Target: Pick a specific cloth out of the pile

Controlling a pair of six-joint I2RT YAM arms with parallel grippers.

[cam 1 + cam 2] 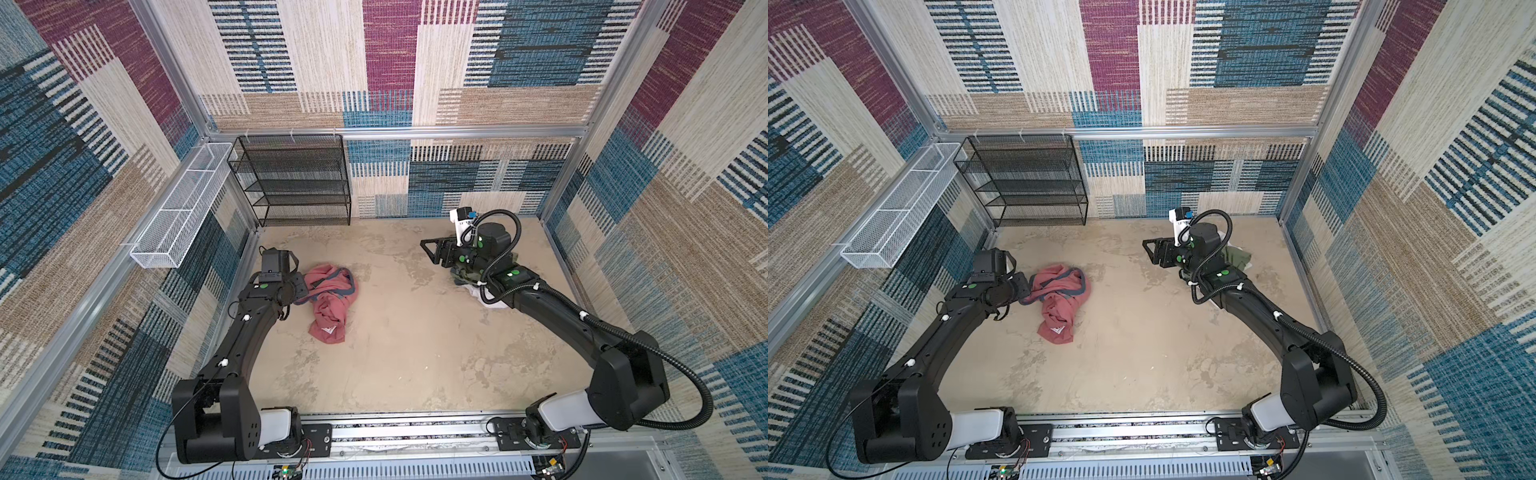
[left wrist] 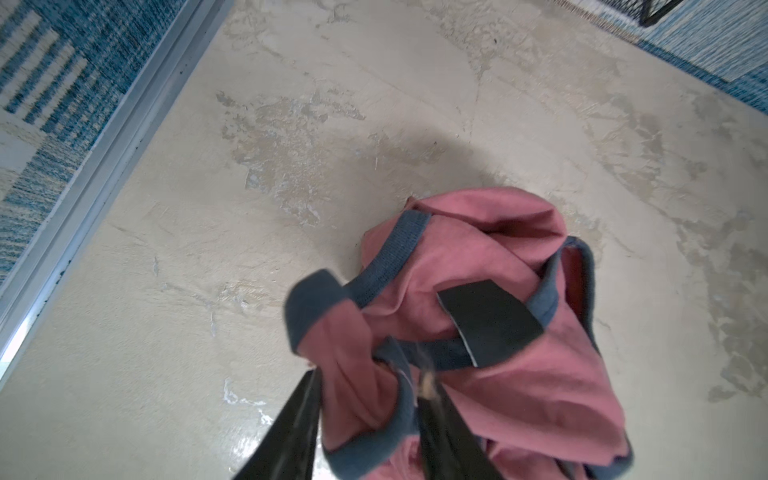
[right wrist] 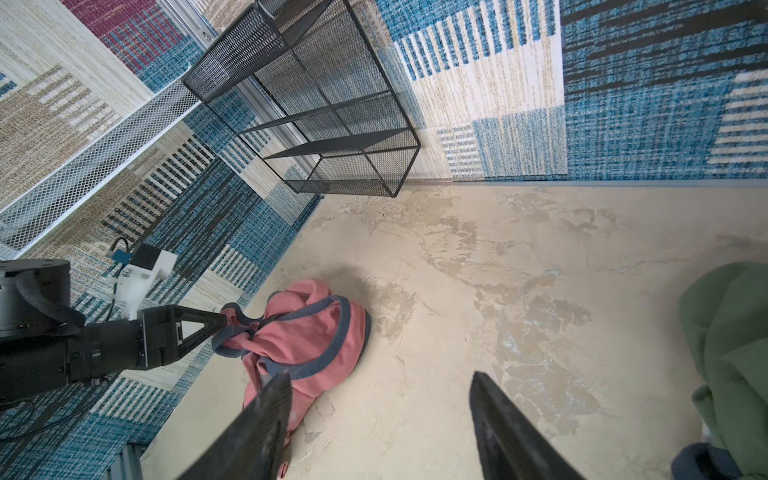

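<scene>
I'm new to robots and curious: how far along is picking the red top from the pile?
Done: the red cloth lies alone on the table, well apart from the pile under the right arm. In hand: the left jaws sit at its blue trim, grip unclear. Left: probably just letting go. The right jaws stand open, empty.

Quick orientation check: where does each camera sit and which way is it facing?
Both top views: overhead, looking down on the beige floor; left arm and right arm show.
Left wrist: aimed down at the salmon sleeveless garment with grey-blue trim; own fingers show.
Right wrist: faces the black mesh shelf; own fingers, left gripper show.
Shared: the garment, in all.
</scene>
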